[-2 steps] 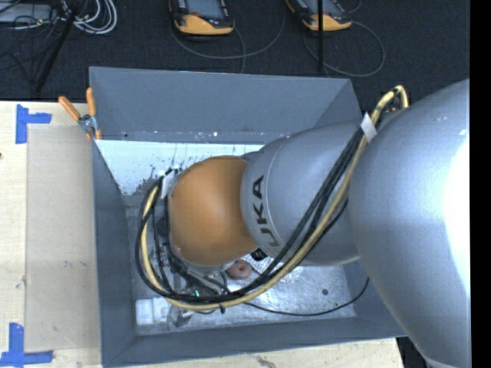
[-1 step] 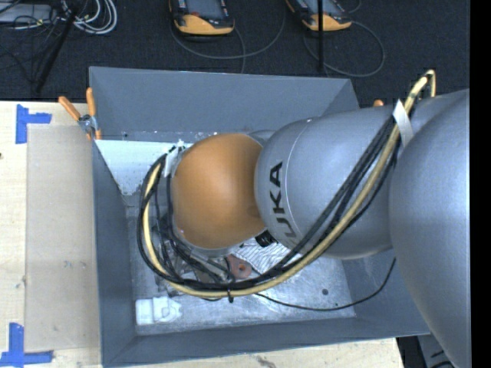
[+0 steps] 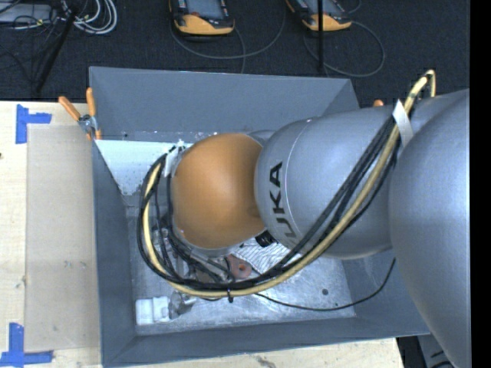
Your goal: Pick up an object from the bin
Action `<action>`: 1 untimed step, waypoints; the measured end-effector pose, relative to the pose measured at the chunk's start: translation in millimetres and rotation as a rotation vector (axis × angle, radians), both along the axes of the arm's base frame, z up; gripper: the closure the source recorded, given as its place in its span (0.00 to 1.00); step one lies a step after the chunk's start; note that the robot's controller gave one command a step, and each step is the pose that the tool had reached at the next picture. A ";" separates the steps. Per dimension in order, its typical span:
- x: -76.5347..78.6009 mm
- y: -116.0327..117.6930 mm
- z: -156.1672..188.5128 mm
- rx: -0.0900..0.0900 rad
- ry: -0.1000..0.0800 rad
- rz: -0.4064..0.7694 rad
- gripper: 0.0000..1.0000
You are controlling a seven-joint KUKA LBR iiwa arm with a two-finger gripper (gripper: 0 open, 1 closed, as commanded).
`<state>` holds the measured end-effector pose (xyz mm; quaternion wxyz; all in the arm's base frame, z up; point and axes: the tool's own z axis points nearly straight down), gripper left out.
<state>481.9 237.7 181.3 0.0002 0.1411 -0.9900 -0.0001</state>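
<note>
Orange, my wrist cover (image 3: 215, 190) hangs in the bin (image 3: 222, 102); below it lie a brown ring (image 3: 242, 267) and, further left, a pale block (image 3: 152, 310). Whether my gripper (image 3: 180, 286) is open or closed I cannot tell.

Arm (image 3: 345, 190) with orange wrist cover (image 3: 215, 194) low in grey bin (image 3: 222, 102), left of centre. Small white block (image 3: 152, 310) on floor, near-left corner.

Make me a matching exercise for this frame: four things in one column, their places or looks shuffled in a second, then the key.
Things
1. orange cover
2. white block
3. reddish-brown ring
4. cable bundle

Descriptions
A. floor of the bin, the view's lower-left corner
B. dome-shaped, over the bin's middle
C. black and yellow, looped round the cover
D. bin floor, just below the cover's edge

Pairs: 1-B, 2-A, 3-D, 4-C
</note>
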 end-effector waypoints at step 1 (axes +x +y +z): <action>0.0 0.0 0.0 0.000 0.000 0.000 0.00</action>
